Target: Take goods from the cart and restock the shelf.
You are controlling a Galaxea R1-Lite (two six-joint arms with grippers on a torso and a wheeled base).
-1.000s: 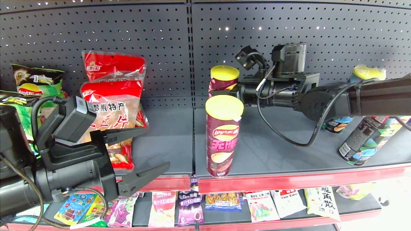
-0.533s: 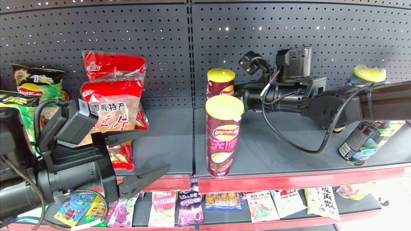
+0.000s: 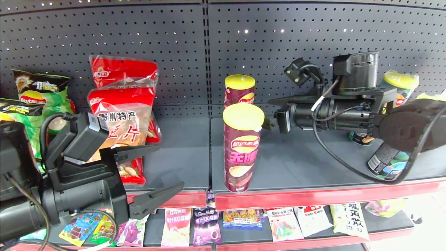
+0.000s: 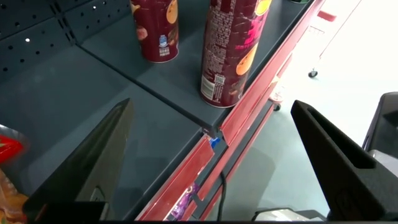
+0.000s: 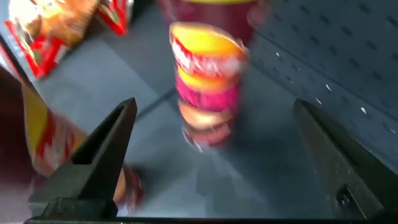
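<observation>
Beside rear can [image 3: 239, 91], right tool [image 3: 269, 112] spread, empty.

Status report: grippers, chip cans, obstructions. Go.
Jaws open and empty on left gripper and right gripper. On shelf, rear chip can upright behind front chip can, apart from right gripper. Nothing between them.

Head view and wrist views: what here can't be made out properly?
- Rear chip can: lower part hidden behind the front chip can, head view.
- Cans at the right: mostly covered by the right arm, head view.
- Can in the right wrist view: blurred, print unreadable, top cut by the edge.
</observation>
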